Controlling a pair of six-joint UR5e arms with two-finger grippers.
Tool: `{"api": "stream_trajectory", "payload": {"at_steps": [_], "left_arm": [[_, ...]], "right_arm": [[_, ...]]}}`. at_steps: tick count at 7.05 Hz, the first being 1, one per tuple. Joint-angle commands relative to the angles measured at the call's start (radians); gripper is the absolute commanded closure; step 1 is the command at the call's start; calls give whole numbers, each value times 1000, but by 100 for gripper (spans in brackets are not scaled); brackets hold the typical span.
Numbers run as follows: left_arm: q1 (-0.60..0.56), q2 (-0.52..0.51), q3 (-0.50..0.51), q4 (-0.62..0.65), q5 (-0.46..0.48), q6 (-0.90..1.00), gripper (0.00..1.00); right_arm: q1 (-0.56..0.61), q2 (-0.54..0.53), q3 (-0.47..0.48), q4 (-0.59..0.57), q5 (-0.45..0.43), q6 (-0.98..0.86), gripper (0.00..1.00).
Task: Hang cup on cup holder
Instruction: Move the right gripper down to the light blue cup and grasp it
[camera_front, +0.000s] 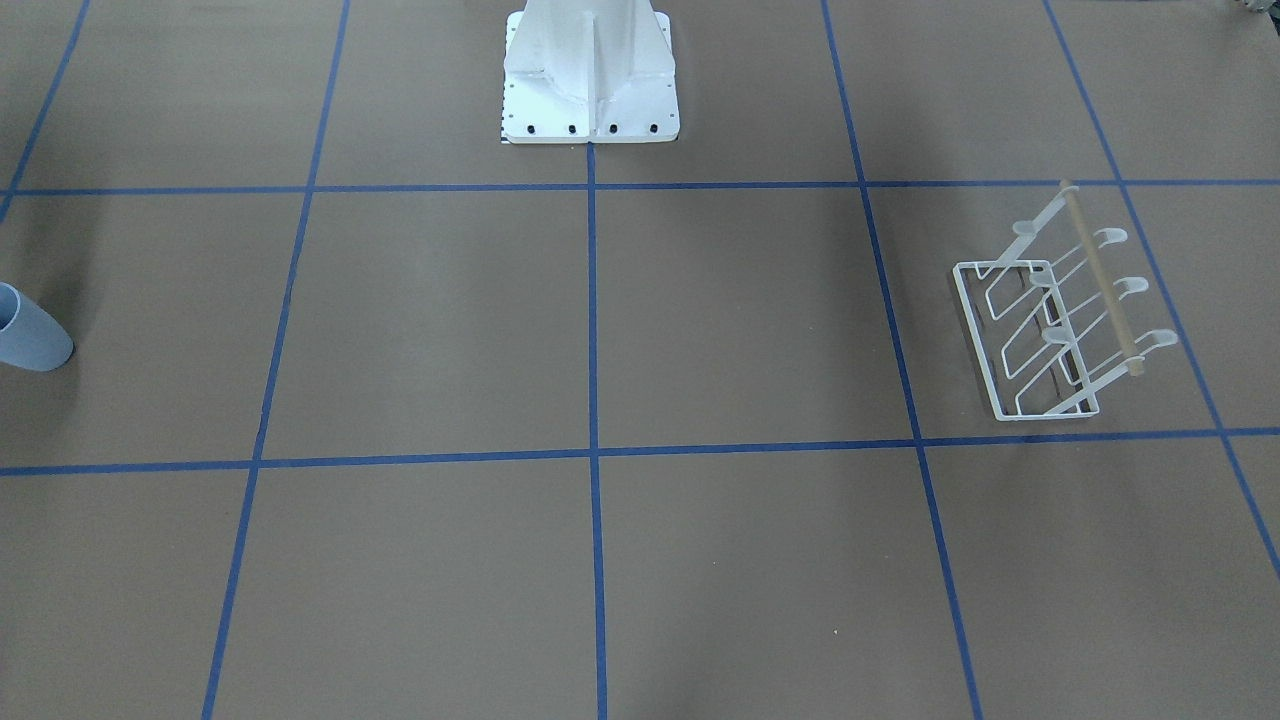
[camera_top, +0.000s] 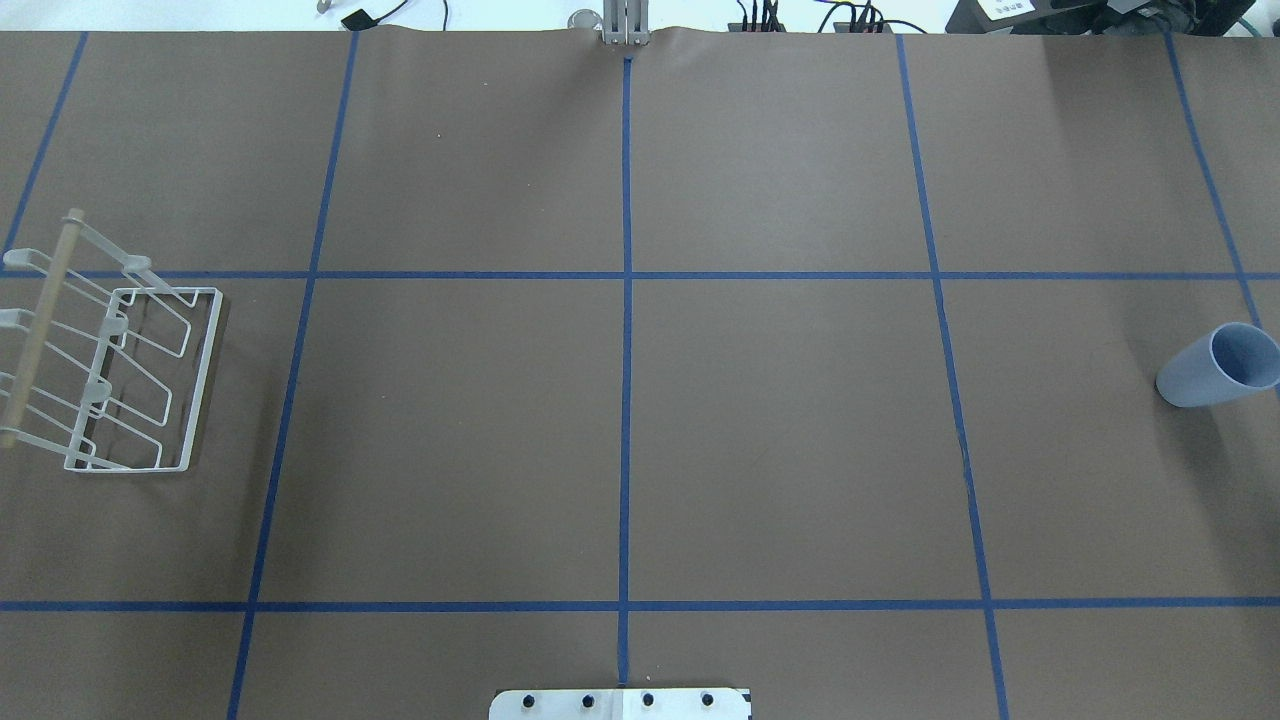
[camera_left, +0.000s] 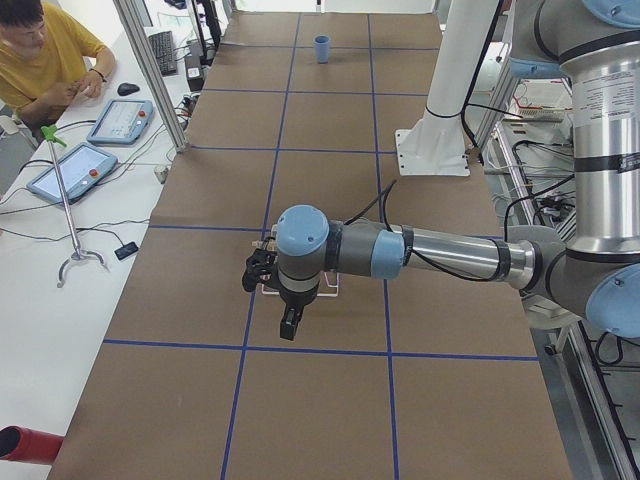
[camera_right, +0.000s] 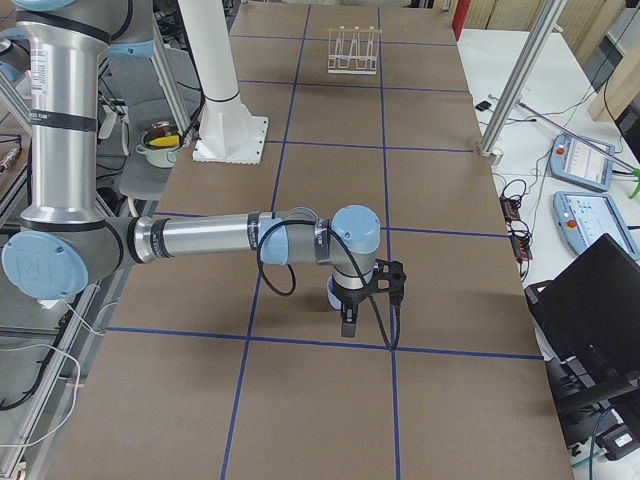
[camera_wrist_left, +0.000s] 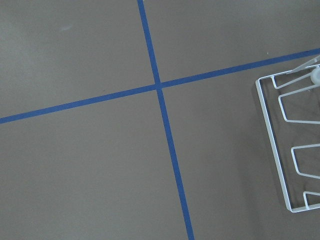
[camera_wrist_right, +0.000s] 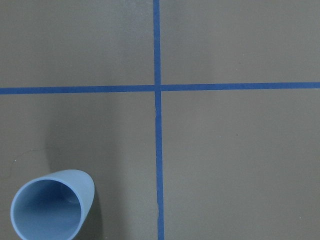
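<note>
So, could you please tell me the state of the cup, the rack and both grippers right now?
Cup: upright on the table, mouth up, empty, not held.
Rack: standing on its base, no cup on it.
Left gripper: pointing down above the table, near the rack; cannot tell if open or shut.
Right gripper: pointing down above the table; cannot tell if open or shut.

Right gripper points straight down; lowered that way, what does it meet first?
The right gripper would likely meet bare table by the blue tape cross, not the cup, which sits off-centre in its wrist view.
</note>
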Motion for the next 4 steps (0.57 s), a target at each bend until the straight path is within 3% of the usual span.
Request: {"api": "stream_trajectory", "payload": {"at_steps": [1, 4], "left_arm": [[0, 2, 0, -8, 0, 0, 1], [-5, 12, 1, -110, 0, -2, 1]], "right_arm": [[0, 0, 0, 0, 9, 0, 0], [-6, 18, 5, 20, 15, -5, 0]]}}
